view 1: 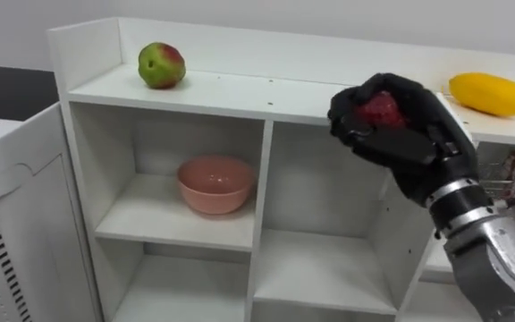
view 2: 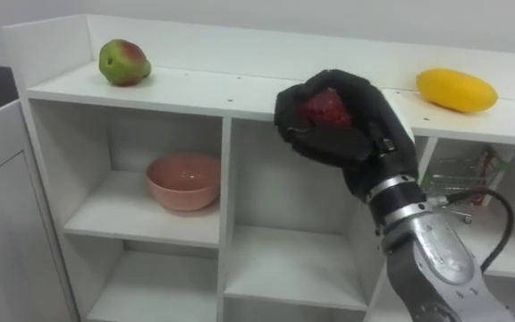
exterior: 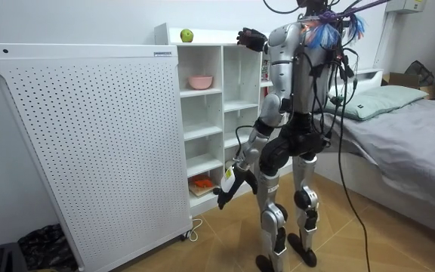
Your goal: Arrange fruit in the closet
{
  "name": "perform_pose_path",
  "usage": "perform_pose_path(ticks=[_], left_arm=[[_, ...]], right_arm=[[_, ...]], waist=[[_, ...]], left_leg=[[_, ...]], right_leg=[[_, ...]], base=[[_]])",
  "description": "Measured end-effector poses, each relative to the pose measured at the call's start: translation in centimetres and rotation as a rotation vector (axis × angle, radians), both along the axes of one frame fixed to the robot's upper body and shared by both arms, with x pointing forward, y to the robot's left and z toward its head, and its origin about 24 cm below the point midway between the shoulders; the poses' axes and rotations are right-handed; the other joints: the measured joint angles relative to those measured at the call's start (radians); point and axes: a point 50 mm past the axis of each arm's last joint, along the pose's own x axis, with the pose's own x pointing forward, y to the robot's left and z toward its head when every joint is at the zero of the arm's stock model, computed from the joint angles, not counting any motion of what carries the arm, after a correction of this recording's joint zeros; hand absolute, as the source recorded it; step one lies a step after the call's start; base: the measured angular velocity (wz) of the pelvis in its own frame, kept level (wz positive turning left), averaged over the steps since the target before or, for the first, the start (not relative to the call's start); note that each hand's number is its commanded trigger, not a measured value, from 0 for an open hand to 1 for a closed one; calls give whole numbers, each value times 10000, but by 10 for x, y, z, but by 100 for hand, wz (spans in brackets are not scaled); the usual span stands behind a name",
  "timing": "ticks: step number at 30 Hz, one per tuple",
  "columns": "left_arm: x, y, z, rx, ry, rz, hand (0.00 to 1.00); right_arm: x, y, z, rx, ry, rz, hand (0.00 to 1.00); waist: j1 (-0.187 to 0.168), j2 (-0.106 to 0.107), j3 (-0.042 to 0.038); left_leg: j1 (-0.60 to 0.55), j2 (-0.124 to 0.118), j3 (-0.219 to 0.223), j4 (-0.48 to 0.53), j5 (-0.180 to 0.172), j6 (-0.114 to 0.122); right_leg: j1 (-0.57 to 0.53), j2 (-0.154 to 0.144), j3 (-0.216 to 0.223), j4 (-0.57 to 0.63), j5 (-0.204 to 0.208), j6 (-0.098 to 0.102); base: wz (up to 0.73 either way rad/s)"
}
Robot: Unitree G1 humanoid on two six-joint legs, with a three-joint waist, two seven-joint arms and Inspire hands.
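Right hand: the black right hand (view 1: 399,132) is up in front of the white wooden closet (view 1: 261,188), with its fingers curled round a small red bumpy fruit (view 1: 381,109).
Red fruit: it is inside the hand, about level with the front edge of the top board (view 1: 240,94), and not resting on it.
On the top board: a round green-and-red fruit (view 1: 161,65) lies near the left end and a long yellow fruit (view 1: 491,94) near the right end, well apart.
Below: a round pink bowl (view 1: 215,184) stands in the upper left compartment.
Left hand: the left hand (exterior: 225,193) hangs low beside the lower shelves; it is open.
Step in hand: probably setting the red fruit in a bottom compartment.
To do it well: keep the hand clear of the edge and carry it down to a bottom compartment. Lower it until the fruit touches, then loosen the fingers slowly, because this fruit may roll. Keep back from the front edge.
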Motion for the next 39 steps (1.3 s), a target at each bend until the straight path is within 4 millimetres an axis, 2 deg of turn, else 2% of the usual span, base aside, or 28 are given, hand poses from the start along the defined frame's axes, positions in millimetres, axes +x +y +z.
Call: perform_pose_path(ticks=[4,8,11,13,14,15,16,17,18,21,25,29,31,36,39], left_arm=[[-3,0,-1,-6,115,30,0],[-4,-1,-2,-75,201,106,0],[1,-6,-3,-199,130,12,0],[8,-13,-4,-303,141,-457,0],[11,-14,-5,-329,121,-598,0],[18,-18,-5,-407,26,-766,0],[26,-22,-5,-534,-141,-711,0],[29,-23,-5,-602,-264,-569,0],[35,-26,-5,-775,-502,-249,0],[42,-34,-6,-1125,-867,329,0],[53,-45,-7,-1521,-1378,818,0],[60,-53,-6,-1965,-1737,1202,0],[66,-53,-4,-1972,-1927,1203,0],[74,-56,-2,-2106,-2132,860,0],[73,-56,-3,-2050,-2070,588,0]], right_arm=[[-3,16,-3,-279,5,1001,100],[-4,26,-19,421,670,1822,100],[0,32,-42,1130,1682,1968,100],[6,32,-72,1812,2947,1684,100],[7,32,-78,1901,3215,1577,100],[10,31,-92,2100,3800,1347,100],[11,26,-108,2561,4510,1094,100],[12,24,-115,2820,4833,959,100],[12,21,-127,3111,5363,690,100],[10,11,-151,3325,6323,34,100],[5,-13,-179,3957,7431,-1227,100],[2,-25,-191,4739,7882,-1842,100],[-1,-28,-199,5478,8226,-2075,100],[2,-33,-200,7332,8330,-2294,100],[3,-37,-198,8346,8234,-2344,100]], waist=[[45,73,24],[134,145,68],[144,210,58],[72,329,103],[68,364,118],[58,476,182],[59,553,174],[72,582,159],[71,764,201],[-61,1201,241],[-85,1454,249],[11,1482,273],[16,1495,319],[219,1477,444],[230,1430,490]], left_leg=[[-48,90,16,38,0,0],[-131,91,7,92,-1,-1],[-440,98,-62,232,0,-2],[-737,84,-191,465,-3,1],[-817,84,-191,533,-3,1],[-1085,83,-239,695,-1,3],[-1389,81,-255,891,-2,5],[-1542,85,-254,954,8,23],[-1859,82,-247,1112,17,38],[-2438,9,-228,1305,107,150],[-3031,-165,-126,1370,308,267],[-3890,-286,42,1650,422,371],[-4354,-344,117,1735,440,404],[-5394,-468,351,1959,599,498],[-6013,-528,381,2216,625,514]], right_leg=[[-9,-12,-58,-9,41,-17],[-10,-1,-108,-6,57,-36],[-235,-17,-192,43,93,-55],[-441,-71,-298,213,94,-55],[-533,-82,-315,250,93,-56],[-746,-112,-389,369,93,-56],[-1047,-144,-396,523,92,-57],[-1230,-158,-406,643,92,-58],[-1558,-202,-459,841,91,-58],[-2211,-358,-525,1257,85,-67],[-3093,-628,-460,1898,20,-78],[-4213,-827,-218,2544,11,-86],[-4791,-942,-123,2867,-3,-103],[-6076,-1173,-47,3447,-24,-141],[-6741,-1318,1,3758,-72,-197]], base=[[0],[1],[7],[16],[16],[12],[9],[4],[0],[0],[-4],[-12],[0],[-5],[1]])
